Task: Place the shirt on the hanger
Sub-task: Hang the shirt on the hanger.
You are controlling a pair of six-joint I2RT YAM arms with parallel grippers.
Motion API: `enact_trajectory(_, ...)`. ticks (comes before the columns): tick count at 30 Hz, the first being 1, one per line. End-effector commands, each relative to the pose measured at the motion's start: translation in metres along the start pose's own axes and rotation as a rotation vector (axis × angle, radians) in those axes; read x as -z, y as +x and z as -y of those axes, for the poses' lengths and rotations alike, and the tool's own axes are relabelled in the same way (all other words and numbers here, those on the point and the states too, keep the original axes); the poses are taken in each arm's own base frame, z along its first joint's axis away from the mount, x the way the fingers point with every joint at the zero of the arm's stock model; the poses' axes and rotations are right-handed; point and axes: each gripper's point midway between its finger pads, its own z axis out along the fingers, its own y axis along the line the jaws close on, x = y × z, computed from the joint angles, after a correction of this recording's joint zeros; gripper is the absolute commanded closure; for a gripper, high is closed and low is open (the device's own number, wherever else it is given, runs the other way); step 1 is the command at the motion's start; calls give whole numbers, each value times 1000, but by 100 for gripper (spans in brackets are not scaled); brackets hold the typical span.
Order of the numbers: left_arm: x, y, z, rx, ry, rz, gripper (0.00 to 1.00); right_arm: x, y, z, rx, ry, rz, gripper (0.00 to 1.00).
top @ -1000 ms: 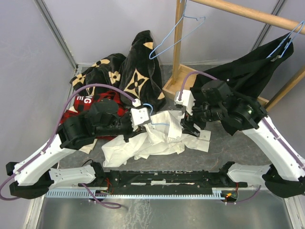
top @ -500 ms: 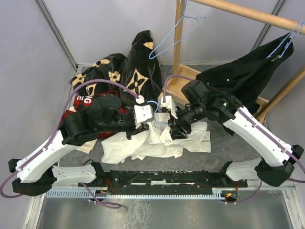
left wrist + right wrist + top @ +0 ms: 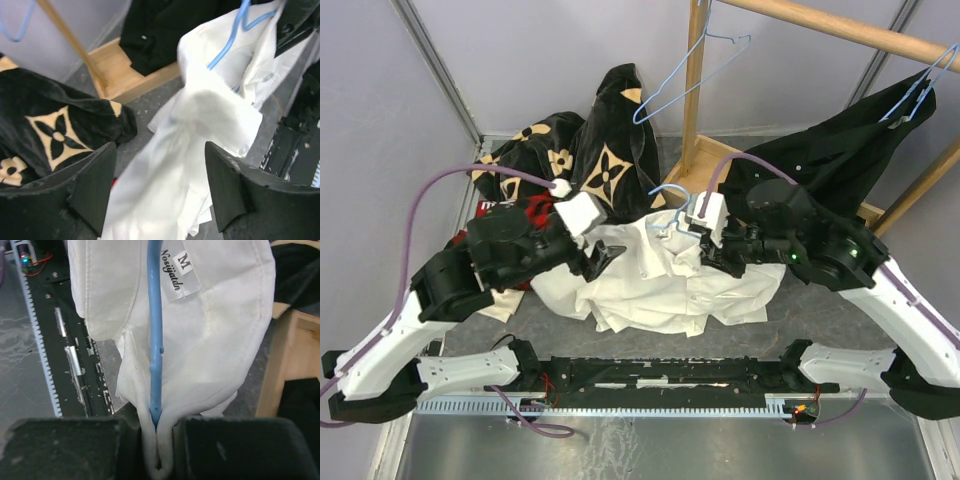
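The white shirt (image 3: pixel 665 285) hangs lifted at its collar and spreads down onto the table. The hook of the light-blue hanger (image 3: pixel 667 190) sticks up out of the collar. My right gripper (image 3: pixel 688 238) is shut on the shirt's collar cloth with the hanger wire pinched inside it. In the right wrist view the blue hanger (image 3: pixel 155 340) runs into the gripper (image 3: pixel 159 440) between folds of shirt (image 3: pixel 215 330). My left gripper (image 3: pixel 608 257) stands open to the left of the shirt. In its wrist view the shirt (image 3: pixel 200 115) hangs in the gap between the open fingers.
A black garment with tan flowers (image 3: pixel 605 150) lies heaped at the back left, over a red one (image 3: pixel 535 208). At the back right stands the wooden rack (image 3: pixel 695 100), with a bare blue hanger (image 3: pixel 685 80) and a hung black garment (image 3: pixel 840 150). A black rail (image 3: pixel 660 375) runs along the near edge.
My left gripper has opened, let go, and drawn back to the left. My right gripper has shut on the collar and hanger.
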Motion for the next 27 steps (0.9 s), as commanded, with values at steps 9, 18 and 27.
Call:
enact_trajectory(9, 59, -16, -52, 219, -327, 205, 17, 79, -66, 50, -41, 408, 325, 100)
enact_trajectory(18, 78, -16, -70, 262, -434, 243, 17, 147, -136, 50, -6, 460, 518, 100)
enact_trajectory(27, 82, -14, -68, 310, -434, 276, 16, 147, -147, 53, -12, 468, 546, 100)
